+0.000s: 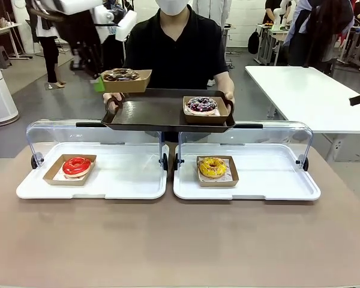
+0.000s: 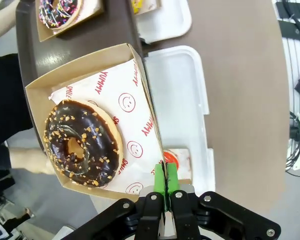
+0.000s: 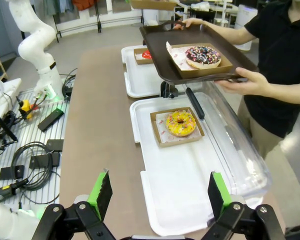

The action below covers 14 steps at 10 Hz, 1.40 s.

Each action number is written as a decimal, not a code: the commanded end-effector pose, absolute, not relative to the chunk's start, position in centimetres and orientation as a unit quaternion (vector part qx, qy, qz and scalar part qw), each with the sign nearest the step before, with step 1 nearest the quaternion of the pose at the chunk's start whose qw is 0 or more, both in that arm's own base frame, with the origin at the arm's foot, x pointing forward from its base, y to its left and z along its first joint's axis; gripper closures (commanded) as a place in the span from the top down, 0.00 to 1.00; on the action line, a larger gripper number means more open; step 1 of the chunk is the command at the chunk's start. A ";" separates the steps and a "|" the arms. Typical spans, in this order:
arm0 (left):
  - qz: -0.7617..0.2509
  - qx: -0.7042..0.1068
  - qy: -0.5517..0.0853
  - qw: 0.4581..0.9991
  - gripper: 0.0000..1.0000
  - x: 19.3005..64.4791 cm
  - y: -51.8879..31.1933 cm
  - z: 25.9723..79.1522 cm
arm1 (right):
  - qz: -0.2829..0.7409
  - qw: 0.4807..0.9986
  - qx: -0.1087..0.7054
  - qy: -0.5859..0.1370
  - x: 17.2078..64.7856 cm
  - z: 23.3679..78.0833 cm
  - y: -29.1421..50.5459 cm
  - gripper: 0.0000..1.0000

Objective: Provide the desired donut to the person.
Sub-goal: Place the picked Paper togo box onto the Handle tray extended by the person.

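One chocolate donut with nut crumbs sits in a cardboard tray, held in the air above the left end of the dark serving tray, not touching it. In the left wrist view the chocolate donut lies on smiley-print paper inside the cardboard tray. Left gripper: green pads pinched together on the tray's side wall, no visible gap, carrying the box. From the front the left gripper is at the box's left end, arm coming down from the top-left.

The person, black T-shirt, stands at the far edge of the table holding the serving tray by both ends with both hands. On its right end: a second cardboard box with a dark-glazed sprinkle donut; the same sprinkle donut is in the right wrist view.

Right gripper: fingers spread wide, nothing between them, hovering off to the right of the right white tray, past its right end.

Two white trays with clear lids flipped open sit side by side along the table's far half. Left white tray: red-glazed donut in a box near its left edge. Right white tray: yellow sprinkle donut in a box near its left side, also seen as yellow donut from the right wrist.
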State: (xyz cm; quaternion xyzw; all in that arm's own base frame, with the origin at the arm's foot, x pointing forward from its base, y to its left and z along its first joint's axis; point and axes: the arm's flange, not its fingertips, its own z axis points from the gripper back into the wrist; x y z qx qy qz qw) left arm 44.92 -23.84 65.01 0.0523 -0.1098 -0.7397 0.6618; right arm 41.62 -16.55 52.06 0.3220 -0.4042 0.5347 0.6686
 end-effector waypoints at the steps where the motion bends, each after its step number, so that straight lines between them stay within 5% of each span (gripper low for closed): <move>1: -0.739 0.047 -0.077 0.668 0.01 49.7 -25.7 65.3 | 0.531 0.665 0.327 -0.410 41.7 52.1 -16.4 1.00; 12: -0.739 0.025 -0.020 0.673 0.01 58.4 -26.5 56.6 | 0.531 0.665 0.327 -0.410 41.7 52.1 -16.4 1.00; 13: -0.742 0.021 -0.021 0.670 0.38 58.6 -26.3 56.7 | 0.531 0.665 0.327 -0.410 41.7 52.1 -16.4 1.00; 14: -0.745 0.020 -0.020 0.666 0.61 58.8 -26.4 56.8 | 0.531 0.665 0.327 -0.410 41.7 52.1 -16.4 1.00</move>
